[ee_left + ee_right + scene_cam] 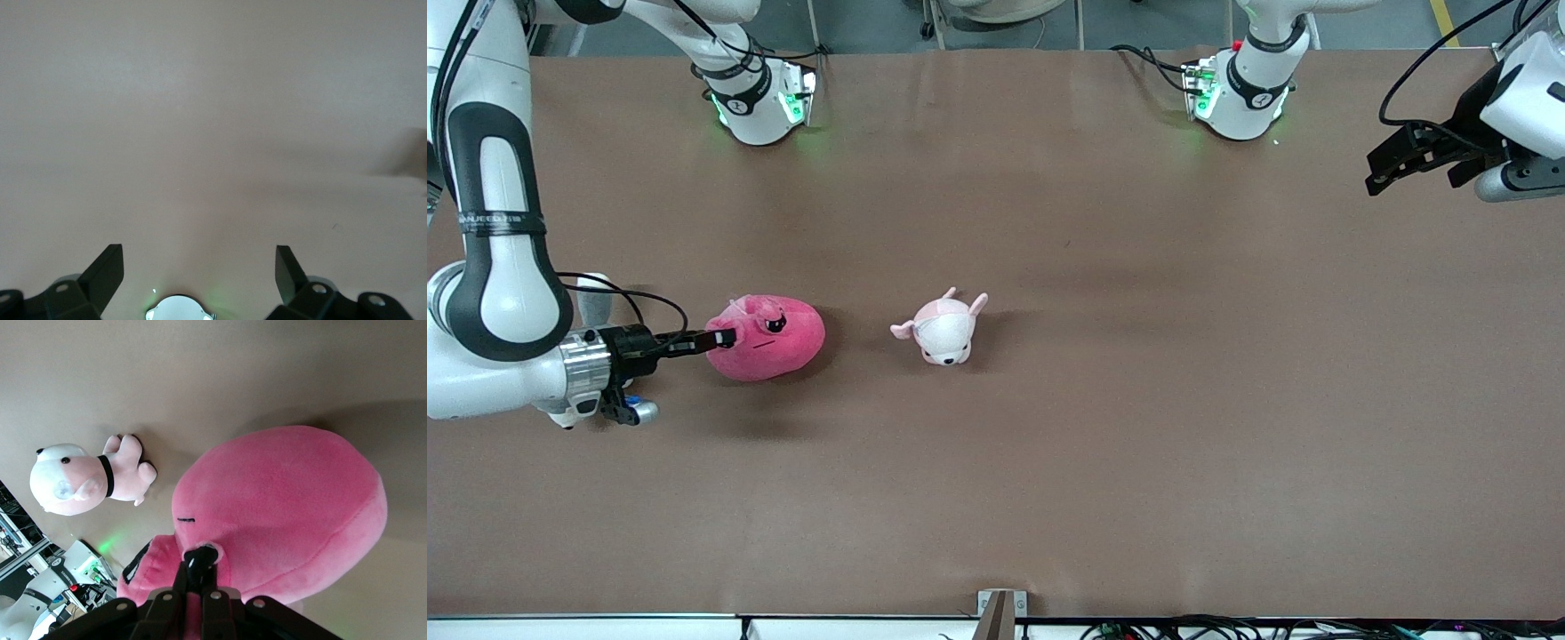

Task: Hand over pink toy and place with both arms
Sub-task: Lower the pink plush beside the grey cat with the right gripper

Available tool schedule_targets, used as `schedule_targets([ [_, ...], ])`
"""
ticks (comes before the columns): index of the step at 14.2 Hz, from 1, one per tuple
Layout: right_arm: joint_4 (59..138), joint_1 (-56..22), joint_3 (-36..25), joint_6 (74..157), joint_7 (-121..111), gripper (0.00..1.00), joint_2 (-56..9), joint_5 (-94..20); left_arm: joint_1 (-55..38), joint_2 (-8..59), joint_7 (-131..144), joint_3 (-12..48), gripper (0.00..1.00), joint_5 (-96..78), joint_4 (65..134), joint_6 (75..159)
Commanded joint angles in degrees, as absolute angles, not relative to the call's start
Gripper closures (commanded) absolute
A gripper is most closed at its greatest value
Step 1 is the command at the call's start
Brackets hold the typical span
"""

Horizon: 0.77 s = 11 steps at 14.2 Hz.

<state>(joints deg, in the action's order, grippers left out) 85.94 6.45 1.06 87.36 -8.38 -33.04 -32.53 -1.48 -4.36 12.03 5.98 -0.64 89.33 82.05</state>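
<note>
Nearest to the front camera is my right gripper [725, 339], well above the table [1049, 489] at the right arm's end, and its fingers are closed tight on the pink toy [769, 340]. In the right wrist view the black fingertips [198, 561] pinch a fold of plush close to one dark eye [137, 561] of the pink toy [287, 513]. Whether the toy rests on the table or hangs just above it, I cannot tell. Beside it, toward the middle of the table, lies a small pale plush animal [943, 327] with ears and a white face, apart from the toy with bare table between them. There are no other objects besides these two, so wide free room stays all around, up to the table edge near the front camera and toward the left arm's end. My left gripper [1414, 164] waits in the air over the left arm's end of the table, partly cut off by the picture edge. In the left wrist view its fingers [105, 273] stand wide apart, holding nothing, with only plain table below them. Much of the toy's face is hidden by my fingers in the right wrist view.
</note>
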Motion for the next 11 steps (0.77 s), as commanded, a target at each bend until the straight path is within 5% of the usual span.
schedule_targets([
  [1, 85.69, 8.17, 1.93, 88.06, -8.79, 0.98, -33.48, -33.40, -1.41, -5.54, 10.29, 5.45, 0.00, -0.62, 90.97, 83.41],
  [8, 85.69, 9.32, 1.93, 88.68, -8.79, 0.96, -35.33, -33.40, -1.23, -5.71, 8.00, 5.45, 0.00, 0.18, 91.14, 84.55],
  [9, 85.69, 9.23, 1.93, 88.94, -8.09, 0.72, -35.51, -33.40, -1.14, -5.71, 8.00, 5.54, 0.00, 0.18, 91.06, 84.55],
  [10, 85.69, 9.32, 1.85, 89.12, -7.39, 0.30, -35.59, -33.40, -1.23, -5.63, 8.00, 5.54, 0.00, 0.18, 91.05, 84.55],
  [11, 85.17, 9.40, 1.85, 89.03, -6.95, 0.00, -35.51, -32.96, -1.23, -5.54, 8.09, 5.54, 0.00, 0.18, 91.05, 84.55],
])
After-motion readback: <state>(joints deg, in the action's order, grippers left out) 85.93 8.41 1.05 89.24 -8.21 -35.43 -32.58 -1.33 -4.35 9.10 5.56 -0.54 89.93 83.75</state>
